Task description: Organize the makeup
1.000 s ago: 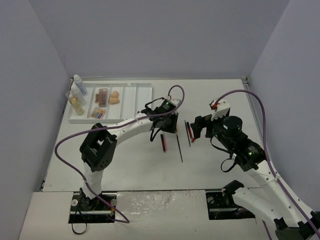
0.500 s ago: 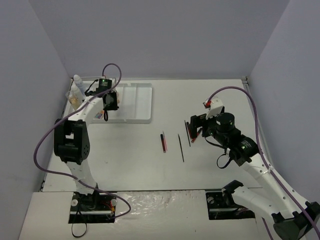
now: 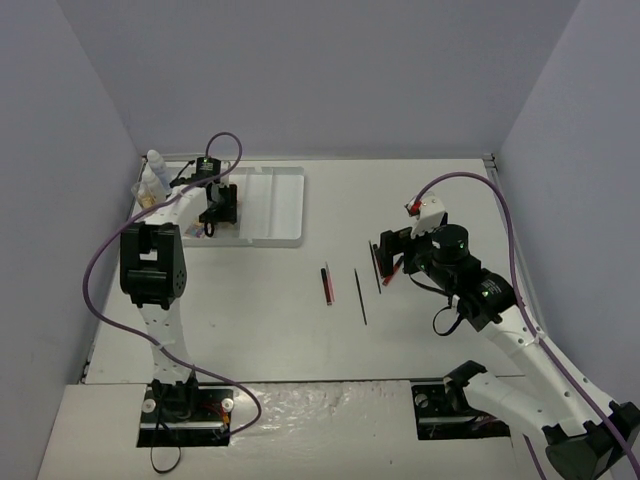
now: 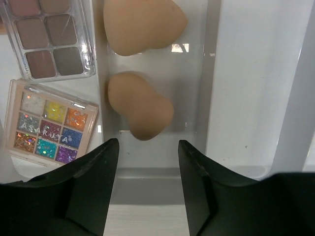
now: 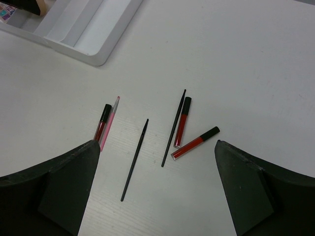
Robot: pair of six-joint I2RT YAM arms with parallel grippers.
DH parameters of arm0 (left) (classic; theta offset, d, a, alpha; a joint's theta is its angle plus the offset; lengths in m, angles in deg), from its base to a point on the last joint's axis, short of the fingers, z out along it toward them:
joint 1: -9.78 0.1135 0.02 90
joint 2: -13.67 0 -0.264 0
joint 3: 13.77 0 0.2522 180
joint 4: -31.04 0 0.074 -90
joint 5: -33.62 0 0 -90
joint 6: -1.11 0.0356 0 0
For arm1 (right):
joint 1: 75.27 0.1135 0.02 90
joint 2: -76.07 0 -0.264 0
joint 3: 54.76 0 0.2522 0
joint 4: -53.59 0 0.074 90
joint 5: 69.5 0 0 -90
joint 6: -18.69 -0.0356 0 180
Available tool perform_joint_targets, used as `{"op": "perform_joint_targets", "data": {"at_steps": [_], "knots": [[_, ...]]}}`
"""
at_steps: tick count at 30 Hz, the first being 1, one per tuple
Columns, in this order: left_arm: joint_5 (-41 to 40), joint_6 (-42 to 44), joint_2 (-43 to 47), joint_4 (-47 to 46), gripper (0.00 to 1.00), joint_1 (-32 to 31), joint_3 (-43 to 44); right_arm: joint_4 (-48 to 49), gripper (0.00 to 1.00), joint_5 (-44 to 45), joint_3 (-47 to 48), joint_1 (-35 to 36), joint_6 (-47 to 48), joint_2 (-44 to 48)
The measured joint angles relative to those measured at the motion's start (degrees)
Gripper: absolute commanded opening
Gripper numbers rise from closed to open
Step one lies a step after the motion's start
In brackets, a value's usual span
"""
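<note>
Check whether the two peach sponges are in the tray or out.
In: the upper sponge and the lower sponge both lie in one compartment of the tray.

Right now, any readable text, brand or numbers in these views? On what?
"ASARUYA": across the middle of the glitter palette, left wrist view; faint, so the spelling is not certain.
Brown palette: no print visible.
Bottles, top view: any label is too small to read.
Red tubes, right wrist view: no legible print.
No numbers or signs anywhere else.
</note>
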Motion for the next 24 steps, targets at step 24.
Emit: {"op": "perform_joint_targets", "data": {"at_steps": [24], "knots": [[-5.47,-32.65,14.51,-4.05,0.55,-36.52,-18.94,0.41,1.00,-0.09,-0.11,-0.05,-0.32,-1.50]]}}
